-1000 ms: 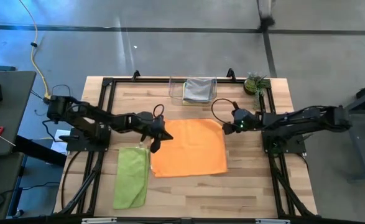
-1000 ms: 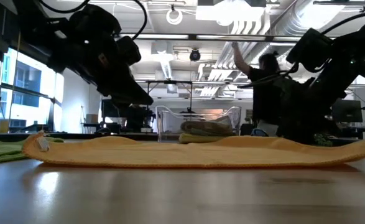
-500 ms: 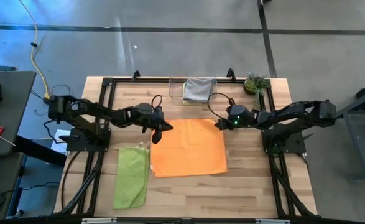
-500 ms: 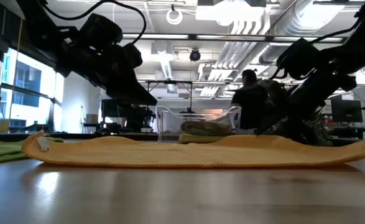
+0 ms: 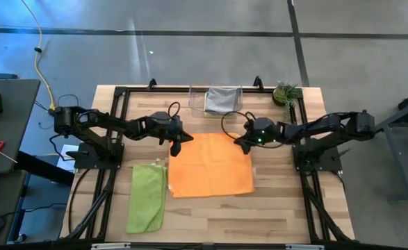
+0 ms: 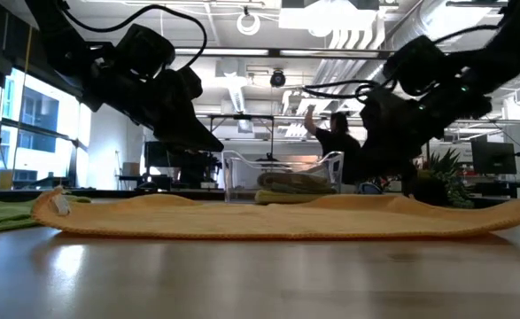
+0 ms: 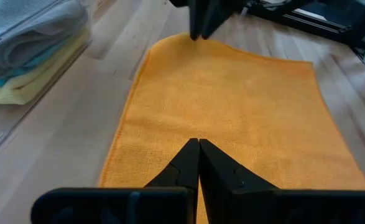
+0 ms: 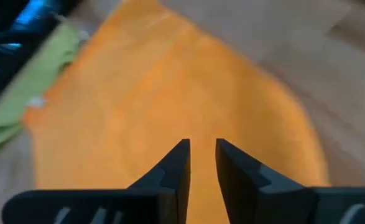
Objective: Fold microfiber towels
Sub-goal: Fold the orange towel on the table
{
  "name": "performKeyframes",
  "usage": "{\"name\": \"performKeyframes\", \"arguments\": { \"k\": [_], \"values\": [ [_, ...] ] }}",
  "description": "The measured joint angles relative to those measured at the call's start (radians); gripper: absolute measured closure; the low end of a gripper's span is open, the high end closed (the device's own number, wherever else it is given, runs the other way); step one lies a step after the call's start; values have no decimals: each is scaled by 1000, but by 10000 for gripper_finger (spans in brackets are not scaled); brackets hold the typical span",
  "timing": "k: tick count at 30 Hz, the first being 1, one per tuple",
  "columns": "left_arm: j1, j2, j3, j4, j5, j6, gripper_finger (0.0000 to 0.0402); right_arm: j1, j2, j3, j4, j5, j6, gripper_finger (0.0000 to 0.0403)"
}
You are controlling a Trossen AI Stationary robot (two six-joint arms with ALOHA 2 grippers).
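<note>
An orange towel (image 5: 210, 165) lies spread flat on the middle of the table. A lime green towel (image 5: 147, 198) lies folded to its left. At the far edge, grey (image 7: 27, 31), teal and yellow (image 7: 27, 87) towels lie stacked in a clear bin (image 5: 222, 101). My left gripper (image 5: 176, 144) is shut and hovers over the orange towel's far left corner, clear of it in the low view (image 6: 208, 140). My right gripper (image 5: 240, 142) stands over the far right corner, its fingers (image 8: 201, 149) a narrow gap apart with nothing between them.
A small potted plant (image 5: 286, 92) stands at the table's far right corner. Black frame rails (image 5: 113, 125) run along the table's left, right and far sides. Bare wood (image 5: 259, 215) lies near the front edge. A person moves in the room behind (image 6: 335, 142).
My left gripper has swung toward the table's far edge, from beside the orange towel's left edge to its far left corner. My right gripper has gone toward the table's left, onto the towel's far right corner, and has tipped further down. The towels have not moved.
</note>
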Motion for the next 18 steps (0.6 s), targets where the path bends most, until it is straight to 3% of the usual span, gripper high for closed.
{"name": "performKeyframes", "arguments": {
  "k": [6, 11, 15, 18],
  "values": [
    [0, 0, 0, -2, 0, 1, 401, -100, 9, 189, -390, 58, -232, 290],
    [-2, 0, 0, -19, 0, -1, 401, -199, 47, 323, -579, -58, -440, 236],
    [-15, 0, 0, -48, 0, -9, 401, -271, 53, 343, -709, -173, -442, 217],
    [-30, 0, 0, -64, 0, -10, 401, -292, 10, 281, -730, -205, -373, 215]
  ]
}}
